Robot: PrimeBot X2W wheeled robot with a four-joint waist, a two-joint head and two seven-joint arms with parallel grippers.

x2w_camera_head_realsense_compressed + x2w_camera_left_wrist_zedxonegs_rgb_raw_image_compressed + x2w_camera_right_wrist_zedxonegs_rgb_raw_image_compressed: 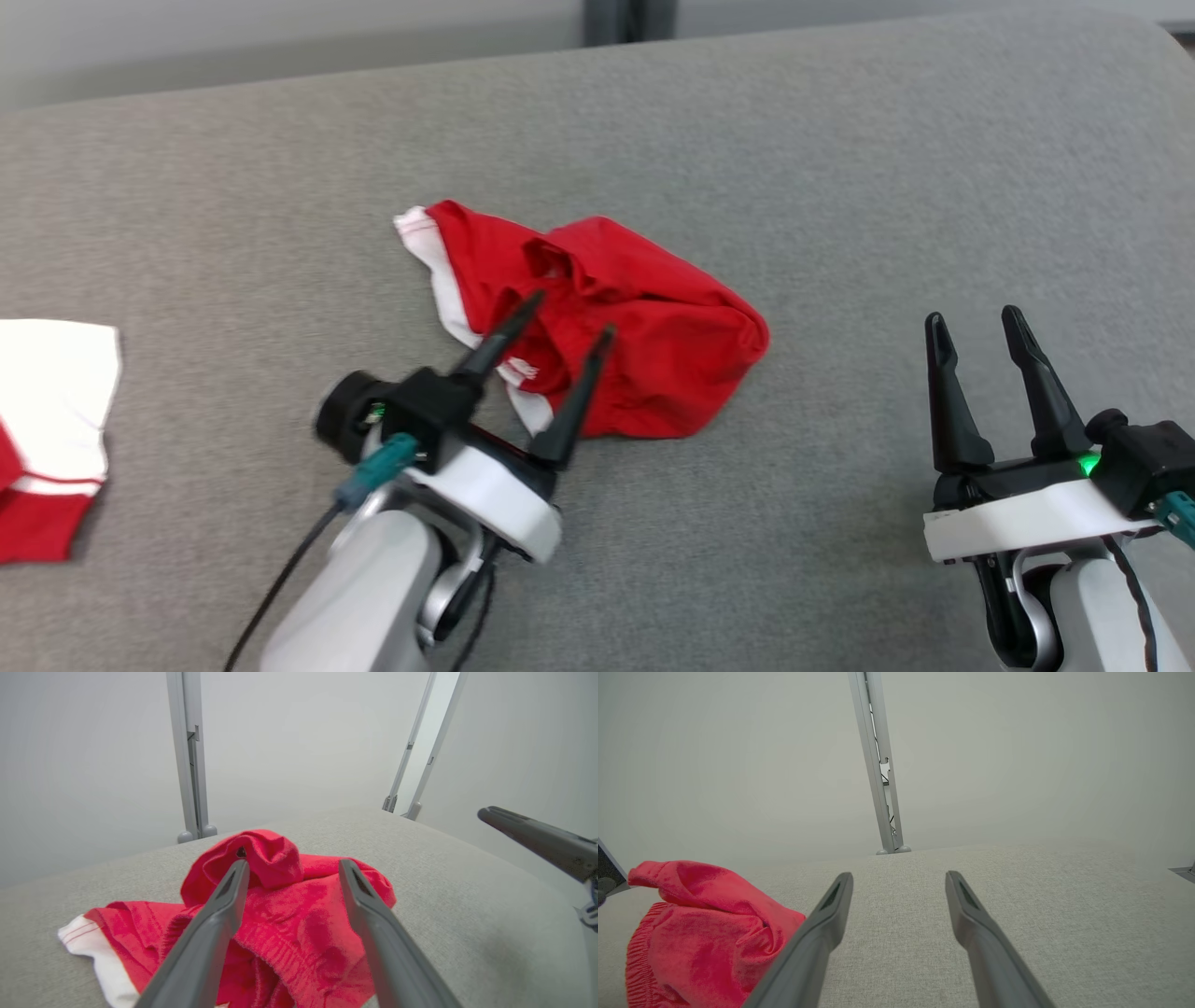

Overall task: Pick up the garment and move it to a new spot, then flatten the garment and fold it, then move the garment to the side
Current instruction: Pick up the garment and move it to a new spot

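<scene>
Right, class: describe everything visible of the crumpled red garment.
The garment is red, knit-looking cloth with white trim along one edge and a gathered, ribbed band. It lies crumpled in a loose heap on the grey fabric surface. The left gripper, jaws open, points over its near side; whether it touches cannot be told.

Your left gripper (572,315) holds its two long dark fingers spread over the crumpled red cloth garment's (672,345) near edge. Your right gripper (973,317), also spread, sits well right of it.
</scene>
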